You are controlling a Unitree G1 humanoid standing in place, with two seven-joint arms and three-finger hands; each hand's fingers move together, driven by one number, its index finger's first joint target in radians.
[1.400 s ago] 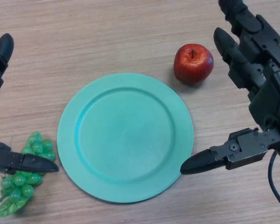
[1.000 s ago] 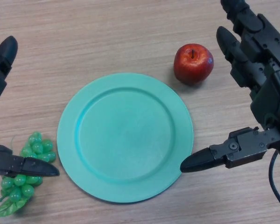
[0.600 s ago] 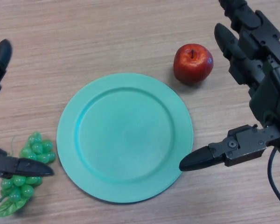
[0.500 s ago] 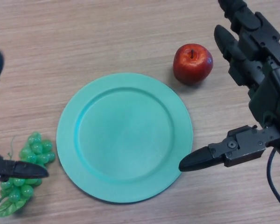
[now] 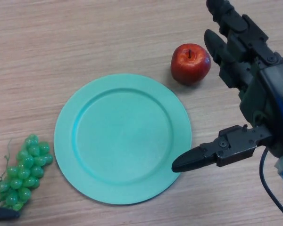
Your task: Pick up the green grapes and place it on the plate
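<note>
Left hand (image 5: 1,214) mostly cut off, beside green grapes (image 5: 22,170)

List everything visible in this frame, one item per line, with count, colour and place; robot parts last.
green grapes: one bunch, green, on the table at lower left, just left of the plate's rim.
plate: one, teal, centre of the table, nothing on it.
apple: one, red, upright, beyond the plate's upper right edge.
table: one, light wood grain, under everything.
right hand: one, black, at the right side, fingers straight, thumb pointing toward the plate.
left hand: only a dark tip at the bottom left corner.
</note>
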